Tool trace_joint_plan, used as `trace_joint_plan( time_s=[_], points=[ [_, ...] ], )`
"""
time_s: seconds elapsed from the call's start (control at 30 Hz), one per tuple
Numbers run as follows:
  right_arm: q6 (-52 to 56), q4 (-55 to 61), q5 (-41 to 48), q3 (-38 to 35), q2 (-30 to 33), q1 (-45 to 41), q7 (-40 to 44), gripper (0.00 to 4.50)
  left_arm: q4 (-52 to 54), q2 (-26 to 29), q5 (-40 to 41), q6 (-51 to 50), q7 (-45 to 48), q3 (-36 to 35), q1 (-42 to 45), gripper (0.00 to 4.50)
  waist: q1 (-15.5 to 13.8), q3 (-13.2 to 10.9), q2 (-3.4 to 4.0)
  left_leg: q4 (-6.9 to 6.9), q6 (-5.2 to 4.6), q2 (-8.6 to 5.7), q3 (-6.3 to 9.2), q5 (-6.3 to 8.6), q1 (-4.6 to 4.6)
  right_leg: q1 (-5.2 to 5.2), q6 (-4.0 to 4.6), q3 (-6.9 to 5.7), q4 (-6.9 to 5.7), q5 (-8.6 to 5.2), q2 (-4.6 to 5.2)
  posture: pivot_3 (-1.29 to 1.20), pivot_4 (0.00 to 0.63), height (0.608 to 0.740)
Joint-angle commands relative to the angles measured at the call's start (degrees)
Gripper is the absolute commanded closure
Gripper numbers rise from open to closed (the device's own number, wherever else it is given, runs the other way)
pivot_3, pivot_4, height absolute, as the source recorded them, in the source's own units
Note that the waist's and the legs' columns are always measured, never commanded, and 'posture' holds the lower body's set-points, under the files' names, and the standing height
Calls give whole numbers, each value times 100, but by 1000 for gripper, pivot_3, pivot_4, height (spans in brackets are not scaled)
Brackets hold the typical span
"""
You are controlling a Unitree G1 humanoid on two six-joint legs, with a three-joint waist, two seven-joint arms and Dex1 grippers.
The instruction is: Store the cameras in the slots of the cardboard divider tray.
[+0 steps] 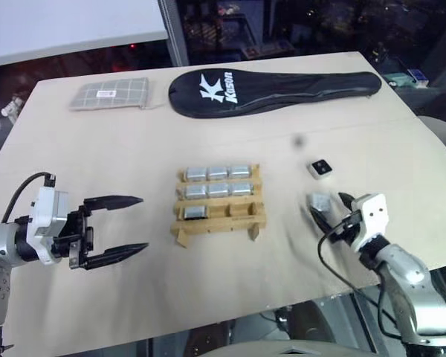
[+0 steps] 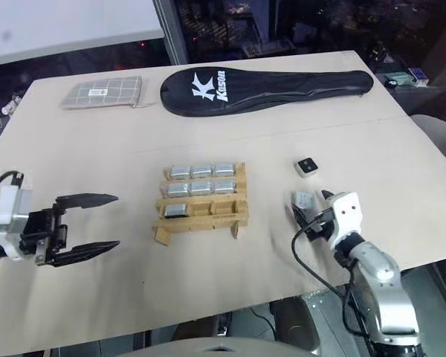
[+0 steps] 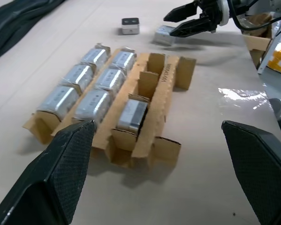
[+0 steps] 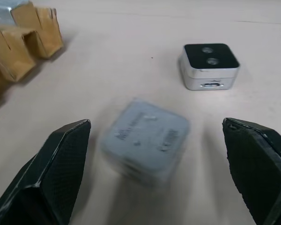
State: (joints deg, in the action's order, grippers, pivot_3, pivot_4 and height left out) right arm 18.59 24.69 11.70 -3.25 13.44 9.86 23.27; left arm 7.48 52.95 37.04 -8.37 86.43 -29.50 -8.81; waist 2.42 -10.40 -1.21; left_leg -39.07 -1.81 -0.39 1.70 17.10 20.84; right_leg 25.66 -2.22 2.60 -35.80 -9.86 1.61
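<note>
The cardboard divider tray (image 1: 255, 216) lies mid-table. Several silver-grey cameras (image 1: 218, 172) fill its two far rows, and one more camera (image 3: 132, 115) sits in the near row's left slot. The other two near slots (image 3: 147, 80) are bare. To the tray's right, a loose grey camera (image 4: 145, 138) lies flat just ahead of my right gripper (image 1: 330, 213), whose fingers stand open on either side of it, not closed on it. Farther back is a camera showing its black lens face (image 1: 321, 168). My left gripper (image 1: 143, 223) hovers open left of the tray, holding nothing.
A long black racket cover (image 1: 275, 89) and a grey checked pouch (image 1: 109, 94) lie along the table's far side. The table's near edge (image 1: 282, 303) runs close below my right wrist. Bare tabletop lies between my left gripper and the tray.
</note>
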Motion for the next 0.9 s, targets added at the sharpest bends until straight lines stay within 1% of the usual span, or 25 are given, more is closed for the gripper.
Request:
trace_joint_plan(
  time_s=[0.03,0.23,0.37,0.57,0.8,0.83,0.9],
  points=[
    [2,336,-11,101,-208,166,-342,26,-29,103,-41,106,72,-41,35,0,-2,0,0,0,0,0,0,0,0,0,0,0,0,0,1,0,150,740],
    [-182,99,-228,393,-326,274,-534,26,-110,143,-61,110,97,-52,106,0,-4,0,0,1,0,0,6,0,3,2,1,-5,1,0,1,0,150,740],
    [-372,-275,-324,415,-624,139,-847,26,-122,178,-67,93,110,-96,100,0,3,1,-1,1,0,0,6,0,-1,1,0,-5,0,0,0,0,150,740],
    [-630,-650,-428,501,-895,-28,-1082,26,-177,261,-64,83,143,-180,70,0,7,10,-16,1,0,2,7,0,-1,0,1,-6,0,0,-2,0,150,740],
    [-782,-663,-550,532,-842,133,-1112,26,-213,297,-64,92,147,-210,45,0,6,16,-25,1,0,3,7,0,-3,0,1,-5,0,0,-1,0,150,740],
    [-824,-659,-565,532,-825,161,-1112,558,-219,299,-67,94,148,-212,43,0,5,16,-26,1,0,3,7,0,-3,0,1,-6,0,0,-1,0,150,740],
    [-883,-659,-576,538,-792,198,-1096,1322,-238,304,-70,95,149,-205,55,0,0,16,-27,2,0,3,8,0,-2,0,1,-6,0,0,-1,0,150,740]
  ],
)
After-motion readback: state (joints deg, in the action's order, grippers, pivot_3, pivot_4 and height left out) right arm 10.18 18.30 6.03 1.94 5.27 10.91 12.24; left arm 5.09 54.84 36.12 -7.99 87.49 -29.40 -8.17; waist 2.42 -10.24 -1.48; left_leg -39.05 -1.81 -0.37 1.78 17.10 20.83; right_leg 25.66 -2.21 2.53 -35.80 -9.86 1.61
